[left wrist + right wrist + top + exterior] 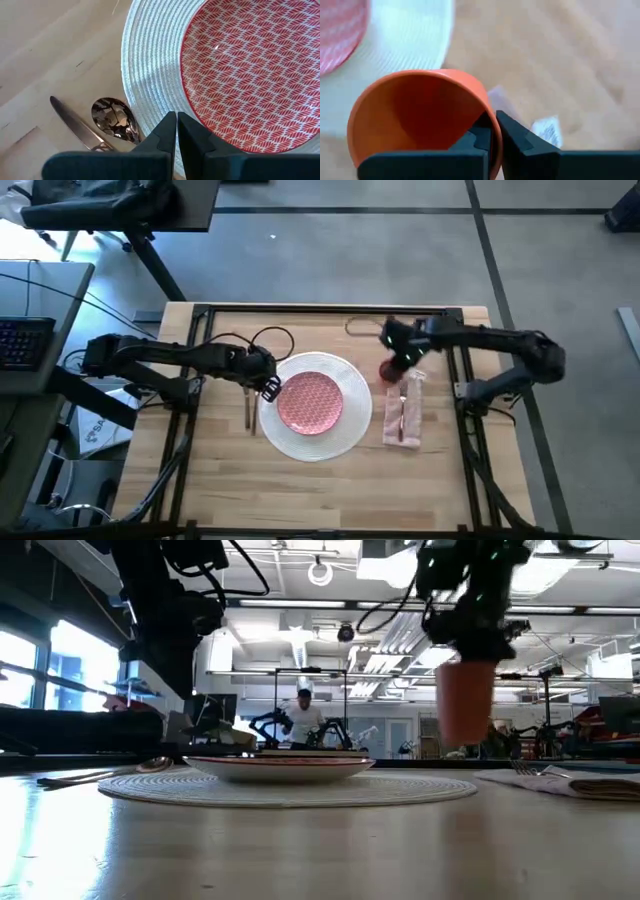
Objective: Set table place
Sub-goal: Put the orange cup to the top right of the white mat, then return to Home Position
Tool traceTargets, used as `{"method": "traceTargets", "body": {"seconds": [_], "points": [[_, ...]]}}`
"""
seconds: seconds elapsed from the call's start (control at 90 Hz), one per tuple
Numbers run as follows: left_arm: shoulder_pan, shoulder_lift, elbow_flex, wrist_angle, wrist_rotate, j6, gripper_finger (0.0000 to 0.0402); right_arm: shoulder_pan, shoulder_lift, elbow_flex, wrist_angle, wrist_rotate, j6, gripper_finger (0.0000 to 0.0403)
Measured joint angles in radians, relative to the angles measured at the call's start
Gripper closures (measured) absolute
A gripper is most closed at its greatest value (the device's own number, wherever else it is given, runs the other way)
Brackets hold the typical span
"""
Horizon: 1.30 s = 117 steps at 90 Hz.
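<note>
Nearest the lens in the right wrist view sat the orange cup (417, 117), its rim pinched between the right gripper (495, 135) fingers, one inside the wall and one outside. In the low view the cup (466, 700) hung clear of the table (320, 840), lifted above the napkin end of the setting; from above it showed just beyond the far end of the napkin (407, 412), beside the plate's right edge.

Done so far, as judged from the layout: the large white placemat (345, 430) lay mid-table with the pink patterned plate (310, 402) centred on it; a knife (75, 124) and spoon (116, 119) lay together just left of the white placemat's rim; the napkin lay to its right with a fork (530, 770) on top (more cutlery there could not be made out).

The left gripper (177, 131) hovered over the white placemat's left rim, fingers pressed together, holding nothing.

Left to do, by my reading: set the cup down upright near the napkin's far end, let it go, pull both arms back.
</note>
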Motion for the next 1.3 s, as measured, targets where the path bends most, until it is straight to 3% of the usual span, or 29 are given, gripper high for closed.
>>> {"method": "traceTargets", "body": {"seconds": [0.267,0.511,0.733,1.122,1.3], "points": [[0.001,0.0,0.0,0.004,-0.011,-0.001,0.0401,-0.216,0.107,0.0,0.081,0.025,-0.073,0.0403],[0.001,0.0,0.0,0.007,-0.013,-0.036,0.0401,-0.231,0.178,0.002,0.116,0.027,-0.066,0.0403],[0.0,0.0,0.0,0.007,-0.014,-0.053,0.0401,-0.231,0.155,-0.001,0.127,0.029,-0.089,0.0398],[0.001,0.0,0.0,0.007,-0.018,-0.053,0.0401,-0.237,0.047,-0.001,0.116,0.061,-0.105,0.0255],[0.001,-0.032,0.025,0.002,-0.024,-0.052,0.0401,-0.247,-0.072,0.073,0.057,0.093,-0.127,0.023]]}}
